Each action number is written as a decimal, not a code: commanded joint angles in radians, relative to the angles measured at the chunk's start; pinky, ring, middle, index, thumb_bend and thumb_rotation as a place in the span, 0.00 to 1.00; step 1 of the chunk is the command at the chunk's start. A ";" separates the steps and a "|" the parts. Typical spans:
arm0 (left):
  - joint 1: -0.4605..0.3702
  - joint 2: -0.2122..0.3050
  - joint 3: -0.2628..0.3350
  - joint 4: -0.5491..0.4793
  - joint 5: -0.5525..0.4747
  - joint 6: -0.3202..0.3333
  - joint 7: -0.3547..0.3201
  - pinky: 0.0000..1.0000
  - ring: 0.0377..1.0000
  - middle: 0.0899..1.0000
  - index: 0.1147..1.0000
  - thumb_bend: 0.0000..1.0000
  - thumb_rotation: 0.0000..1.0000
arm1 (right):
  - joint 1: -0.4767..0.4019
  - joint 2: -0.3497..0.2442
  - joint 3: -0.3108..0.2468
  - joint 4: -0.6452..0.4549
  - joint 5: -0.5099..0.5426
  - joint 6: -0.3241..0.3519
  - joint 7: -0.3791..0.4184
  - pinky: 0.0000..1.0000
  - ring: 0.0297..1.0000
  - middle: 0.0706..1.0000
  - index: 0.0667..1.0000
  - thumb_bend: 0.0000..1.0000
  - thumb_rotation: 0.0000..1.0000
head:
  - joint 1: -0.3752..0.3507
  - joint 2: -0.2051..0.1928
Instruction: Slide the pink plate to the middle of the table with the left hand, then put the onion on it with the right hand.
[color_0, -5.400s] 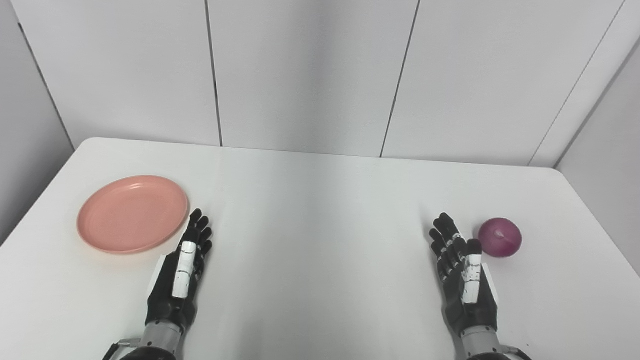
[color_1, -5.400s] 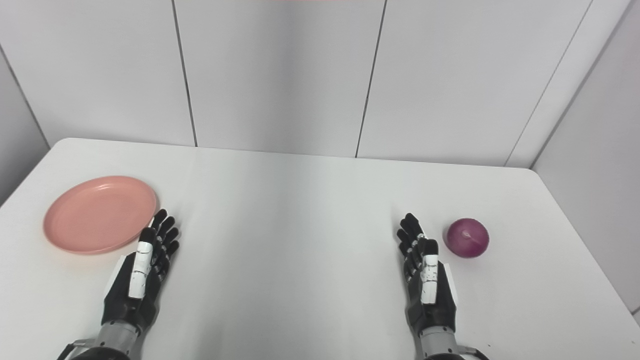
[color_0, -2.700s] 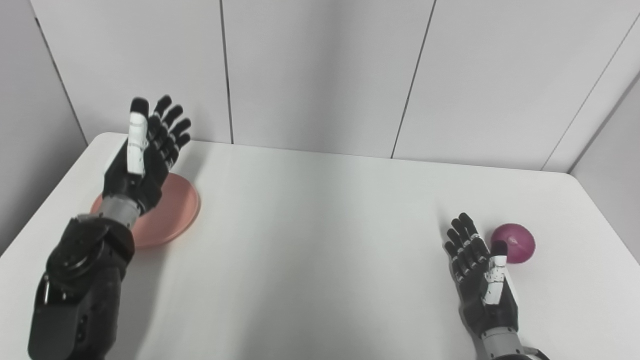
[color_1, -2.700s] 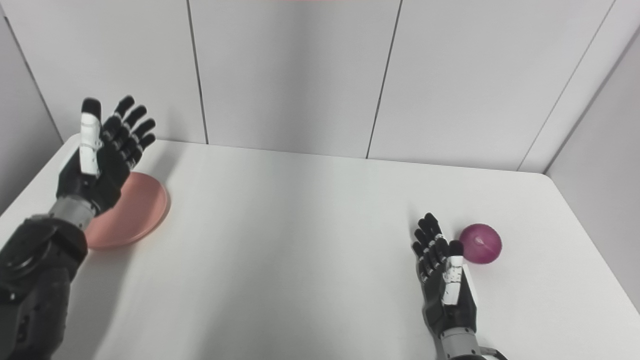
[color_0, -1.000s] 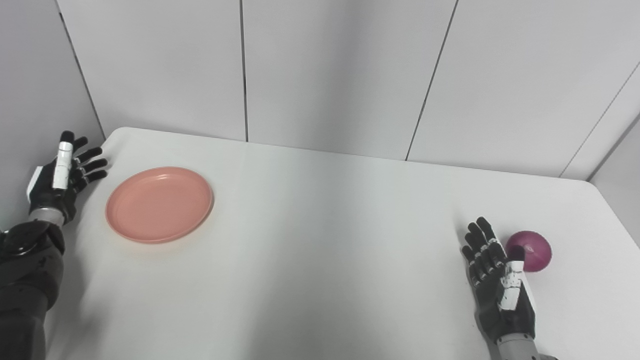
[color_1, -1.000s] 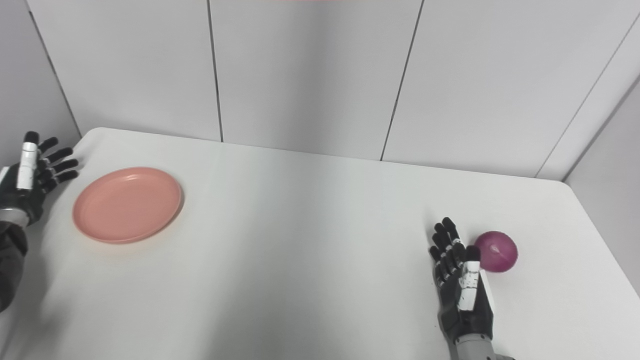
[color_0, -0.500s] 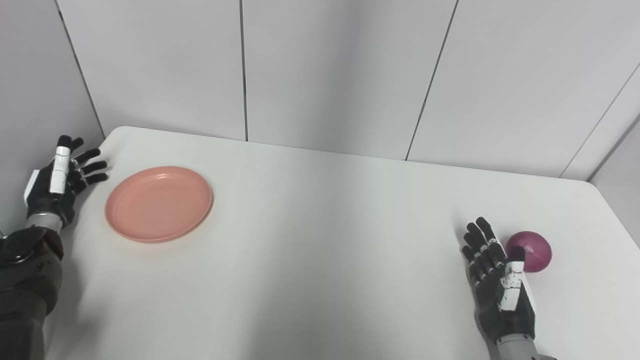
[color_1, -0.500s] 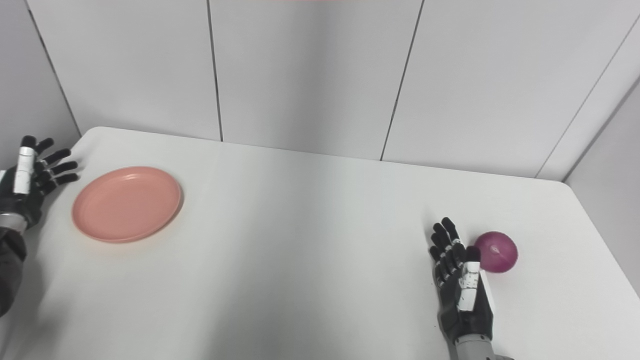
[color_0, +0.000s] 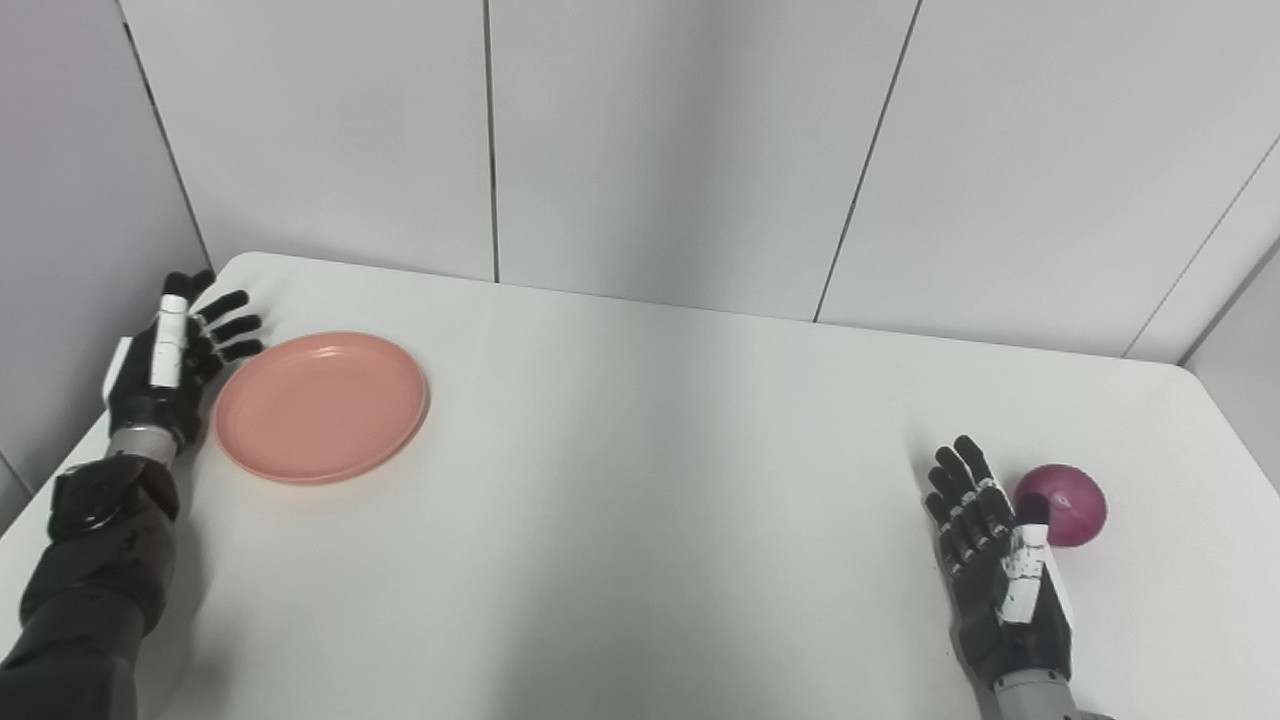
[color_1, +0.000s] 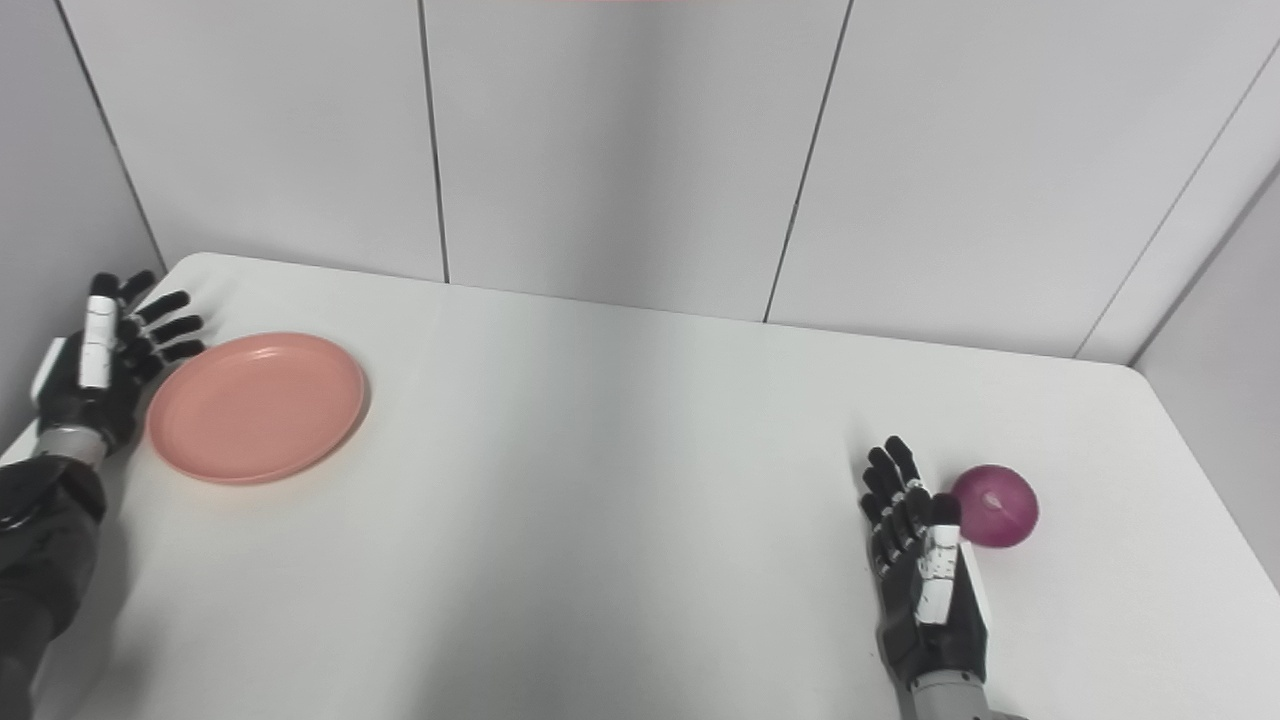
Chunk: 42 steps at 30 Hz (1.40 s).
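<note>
The pink plate (color_0: 322, 405) lies flat on the white table (color_0: 640, 450) near its left side. My left hand (color_0: 172, 365) is open just left of the plate's rim, fingers spread and pointing away from me; whether it touches the rim I cannot tell. A purple onion (color_0: 1063, 491) sits on the table at the right. Close to the onion's left rests my right hand (color_0: 995, 565), open with nothing in it, its thumb tip almost at the onion.
Grey wall panels (color_0: 660, 150) rise behind the table's far edge. A side wall (color_0: 70, 250) stands close to the left hand. The table's left edge runs just outside the left arm (color_0: 90, 590).
My left hand has moved right, from beyond the table's left edge to the plate's left rim. The plate, onion and right hand stay put.
</note>
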 joint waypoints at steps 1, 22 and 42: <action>-0.008 -0.016 -0.008 -0.040 0.001 0.023 0.002 0.62 0.71 0.76 0.82 0.97 0.86 | 0.070 0.023 0.000 0.055 0.002 -0.007 -0.001 1.00 0.98 0.94 0.96 0.91 1.00 | 0.001 0.000; 0.029 -0.150 -0.070 -0.273 0.024 0.186 0.067 0.75 0.77 0.82 0.90 0.93 0.92 | 0.073 0.040 0.005 0.030 0.000 0.005 -0.005 1.00 0.98 0.94 0.96 0.91 1.00 | -0.006 0.005; 0.178 -0.295 -0.110 -0.640 -0.013 0.411 0.054 0.73 0.77 0.81 0.89 0.95 0.88 | 0.079 0.048 0.010 0.007 -0.006 0.013 -0.013 1.00 0.98 0.93 0.96 0.91 1.00 | -0.012 0.016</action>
